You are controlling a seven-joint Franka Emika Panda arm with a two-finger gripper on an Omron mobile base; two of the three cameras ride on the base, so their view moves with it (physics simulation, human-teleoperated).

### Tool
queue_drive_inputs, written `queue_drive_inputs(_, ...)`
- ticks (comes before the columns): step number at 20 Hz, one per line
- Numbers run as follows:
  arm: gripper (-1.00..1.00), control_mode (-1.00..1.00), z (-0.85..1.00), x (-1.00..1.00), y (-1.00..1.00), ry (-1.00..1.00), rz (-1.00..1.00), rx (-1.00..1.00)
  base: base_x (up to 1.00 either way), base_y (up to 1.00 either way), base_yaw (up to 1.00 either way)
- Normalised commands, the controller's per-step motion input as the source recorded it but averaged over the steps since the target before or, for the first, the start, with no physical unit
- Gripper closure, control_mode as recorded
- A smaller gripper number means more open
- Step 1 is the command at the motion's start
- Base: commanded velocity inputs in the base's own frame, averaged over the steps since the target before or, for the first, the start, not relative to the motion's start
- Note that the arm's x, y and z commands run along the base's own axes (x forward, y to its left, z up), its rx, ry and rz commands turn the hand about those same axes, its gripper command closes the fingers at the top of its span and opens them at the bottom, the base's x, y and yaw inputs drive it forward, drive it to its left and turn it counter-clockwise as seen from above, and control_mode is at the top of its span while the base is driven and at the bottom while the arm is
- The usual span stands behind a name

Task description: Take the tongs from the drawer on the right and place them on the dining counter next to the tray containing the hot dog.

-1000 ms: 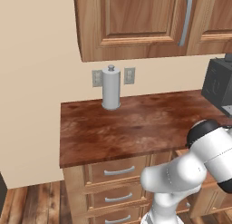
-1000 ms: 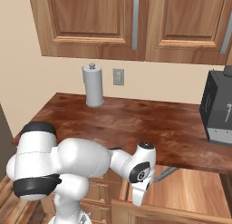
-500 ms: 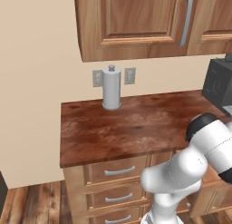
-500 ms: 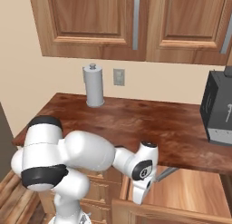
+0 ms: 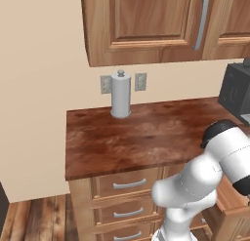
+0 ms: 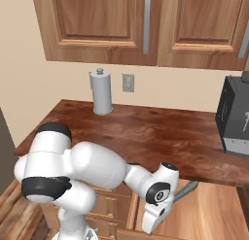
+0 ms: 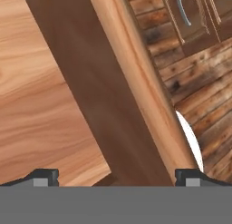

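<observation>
Reaching down and to the right from its base, the white arm bends at the elbow and tips its hand over the pulled-out drawer (image 6: 214, 212) below the worktop's near edge. In the hand view the gripper (image 7: 115, 177) has its two dark tips far apart at the bottom corners, spread wide with nothing between them; under them run the drawer's pale wood floor, a dark brown band and a light wood wall, with plank flooring beyond. The tongs (image 6: 186, 191) show as a slim grey strip just right of the wrist, at the drawer's far edge under the worktop lip. On the reddish-brown worktop (image 5: 141, 137) a paper towel roll (image 5: 120, 94) stands at the far wall, and a dark appliance (image 6: 237, 118) sits at the right end. Narrower drawer fronts (image 5: 128, 184) with silver handles lie left of the arm.
</observation>
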Motion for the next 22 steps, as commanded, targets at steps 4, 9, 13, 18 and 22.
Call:
queue_drive_inputs(4, -1.00, -1.00, -0.19, -0.75, -0.01, 0.00, -0.04, 0.00, 0.00, 0.00, 0.00)
queue_drive_inputs(9, -1.00, -1.00, -0.16, -0.58, 0.00, 0.00, 0.00, 0.00, 0.00, 0.00, 0.00)
queue_drive_inputs(13, -1.00, -1.00, -0.14, -0.57, 0.00, 0.02, 0.00, 0.00, 0.00, 0.00, 0.00)
queue_drive_inputs(18, -1.00, -1.00, -0.13, -0.54, 0.00, 0.09, 0.00, 0.00, 0.00, 0.00, 0.00)
queue_drive_inputs(22, -1.00, -1.00, -0.07, -0.40, 0.00, 0.08, 0.00, 0.00, 0.00, 0.00, 0.00)
